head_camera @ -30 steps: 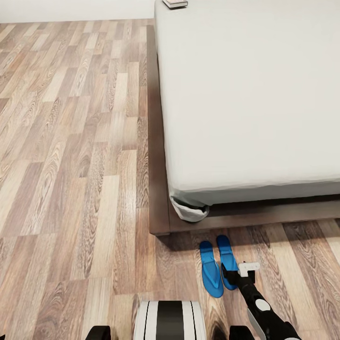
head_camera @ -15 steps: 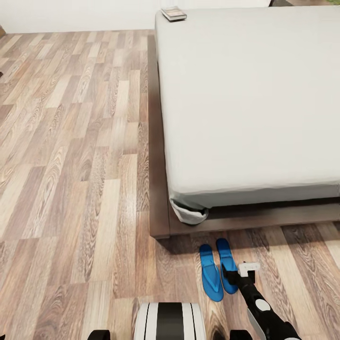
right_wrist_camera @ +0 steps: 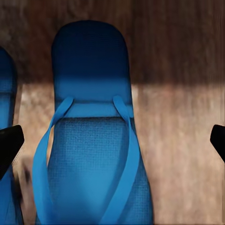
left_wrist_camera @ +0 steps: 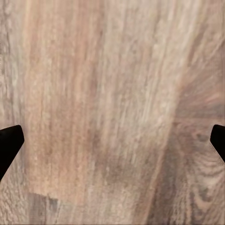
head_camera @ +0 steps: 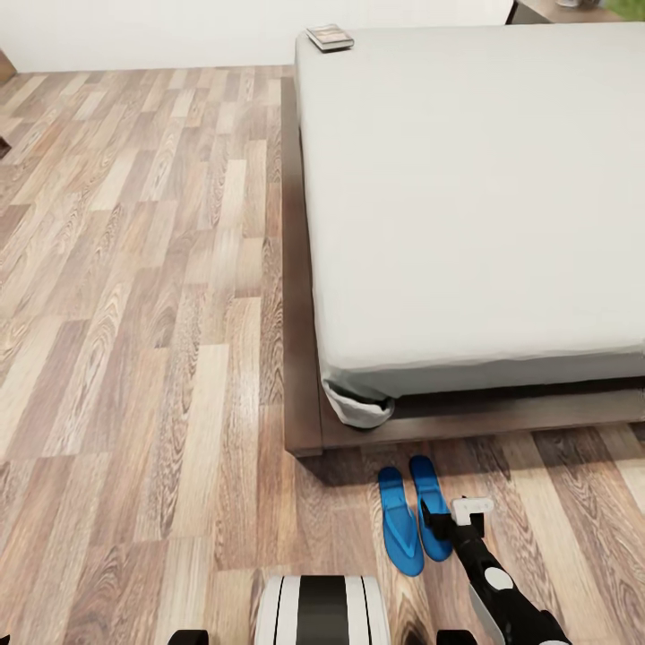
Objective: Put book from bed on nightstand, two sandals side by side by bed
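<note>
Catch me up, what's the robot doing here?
It's tidying a bedroom. The two blue sandals lie side by side on the wood floor at the foot of the bed. The right gripper hangs open just above the right-hand sandal, its fingers spread wide and holding nothing. The book lies at the bed's far corner. The left gripper is open over bare floor.

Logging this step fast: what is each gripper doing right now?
Left gripper: open, empty, over bare floor.
Right gripper: open, holding nothing, over a sandal.
</note>
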You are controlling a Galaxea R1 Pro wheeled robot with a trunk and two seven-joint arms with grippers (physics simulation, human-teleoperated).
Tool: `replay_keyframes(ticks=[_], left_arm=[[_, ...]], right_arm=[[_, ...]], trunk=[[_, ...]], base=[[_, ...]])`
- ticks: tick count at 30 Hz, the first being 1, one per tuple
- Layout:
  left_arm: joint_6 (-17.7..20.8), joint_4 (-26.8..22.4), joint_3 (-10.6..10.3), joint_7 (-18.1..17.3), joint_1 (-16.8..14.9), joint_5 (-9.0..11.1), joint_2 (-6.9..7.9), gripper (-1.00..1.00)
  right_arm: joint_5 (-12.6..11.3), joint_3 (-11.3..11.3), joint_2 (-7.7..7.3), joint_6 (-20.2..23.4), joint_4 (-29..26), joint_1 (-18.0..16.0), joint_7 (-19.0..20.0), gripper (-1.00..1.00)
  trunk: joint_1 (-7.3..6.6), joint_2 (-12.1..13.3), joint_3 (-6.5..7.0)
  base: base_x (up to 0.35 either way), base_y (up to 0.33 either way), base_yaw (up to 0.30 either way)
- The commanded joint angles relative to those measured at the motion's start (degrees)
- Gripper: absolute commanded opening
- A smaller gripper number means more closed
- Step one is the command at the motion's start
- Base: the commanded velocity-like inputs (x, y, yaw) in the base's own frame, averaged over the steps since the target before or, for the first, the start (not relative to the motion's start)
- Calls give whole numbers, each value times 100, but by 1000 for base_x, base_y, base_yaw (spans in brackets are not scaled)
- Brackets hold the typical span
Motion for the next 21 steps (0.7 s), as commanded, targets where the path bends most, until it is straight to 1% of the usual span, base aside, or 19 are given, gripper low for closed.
replay_keyframes(ticks=[1, 6, 21], left_arm=[[-25, 6, -50, -15, -3, 34, 1, 100], [-25, 6, -50, -15, -3, 33, 1, 100], [-25, 6, -50, -15, -3, 34, 1, 100]], right_arm=[[52, -38, 3, -19, 4, -4, 20, 100], [52, -37, 1, -19, 8, -12, 20, 100], [52, -40, 4, -19, 96, -40, 20, 100]], trunk=[[-3, 0, 20], [-16, 7, 131], [-16, 7, 131]], base=[[0, 0, 0], [0, 0, 0], [0, 0, 0]])
